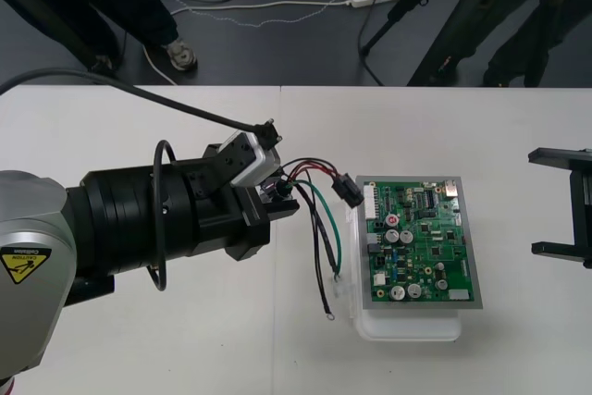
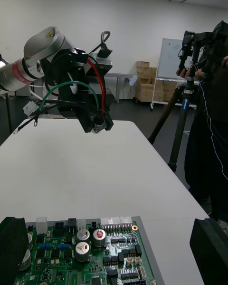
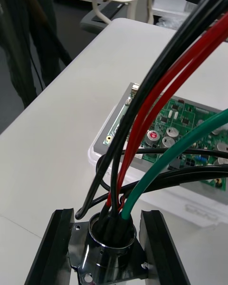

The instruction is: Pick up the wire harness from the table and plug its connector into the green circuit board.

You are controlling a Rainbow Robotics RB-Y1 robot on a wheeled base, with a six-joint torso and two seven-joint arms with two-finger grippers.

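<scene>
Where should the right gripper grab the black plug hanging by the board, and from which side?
Likely grip the black plug across its long flat sides, near its middle. Come from the right gripper's side, over the green circuit board: the wires leave the plug's far end toward the left gripper, shut on the socket, so that side is free.
</scene>
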